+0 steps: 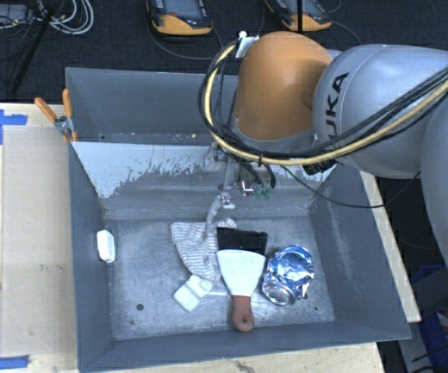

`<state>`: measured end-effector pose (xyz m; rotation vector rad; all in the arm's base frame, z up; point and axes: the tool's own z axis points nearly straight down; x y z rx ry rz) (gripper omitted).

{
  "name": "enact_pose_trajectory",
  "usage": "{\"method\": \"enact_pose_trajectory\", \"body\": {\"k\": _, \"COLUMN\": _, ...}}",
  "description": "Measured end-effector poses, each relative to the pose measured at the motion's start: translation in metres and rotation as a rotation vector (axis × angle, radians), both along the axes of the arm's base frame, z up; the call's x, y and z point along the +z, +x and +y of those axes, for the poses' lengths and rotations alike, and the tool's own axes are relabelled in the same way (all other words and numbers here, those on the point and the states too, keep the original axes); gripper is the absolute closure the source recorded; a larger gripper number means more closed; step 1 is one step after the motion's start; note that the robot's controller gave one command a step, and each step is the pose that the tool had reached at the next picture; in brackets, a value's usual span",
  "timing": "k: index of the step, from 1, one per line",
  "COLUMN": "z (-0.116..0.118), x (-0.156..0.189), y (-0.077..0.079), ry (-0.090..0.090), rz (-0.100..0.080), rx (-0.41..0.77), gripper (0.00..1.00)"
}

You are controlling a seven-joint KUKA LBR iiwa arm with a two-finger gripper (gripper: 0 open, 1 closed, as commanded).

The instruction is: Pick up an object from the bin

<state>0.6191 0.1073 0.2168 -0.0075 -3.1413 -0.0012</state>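
My gripper (224, 201) hangs below the orange cover, low over the back middle of the bin floor. Right under it lies a crumpled grey-and-white checked cloth (196, 252), whose upper tip rises toward the gripper. Whether the cloth is caught there is hidden. A black flat piece (243, 239) lies just right of the cloth. A white scraper with a reddish-brown handle (239, 277) overlaps the black piece's front edge.
A crushed shiny blue-and-silver can (289, 273) lies right of the scraper. A small white block (190, 294) sits at the cloth's front end. A white oblong thing (105, 245) rests by the left wall. The arm and cables cover the back right.
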Motion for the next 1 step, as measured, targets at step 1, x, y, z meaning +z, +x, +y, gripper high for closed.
{"method": "enact_pose_trajectory", "body": {"k": 1, "z": 0.0000, "x": 0.0000, "y": 0.0000, "ry": 0.000, "rz": 0.000, "rx": 0.000, "gripper": 0.00}}
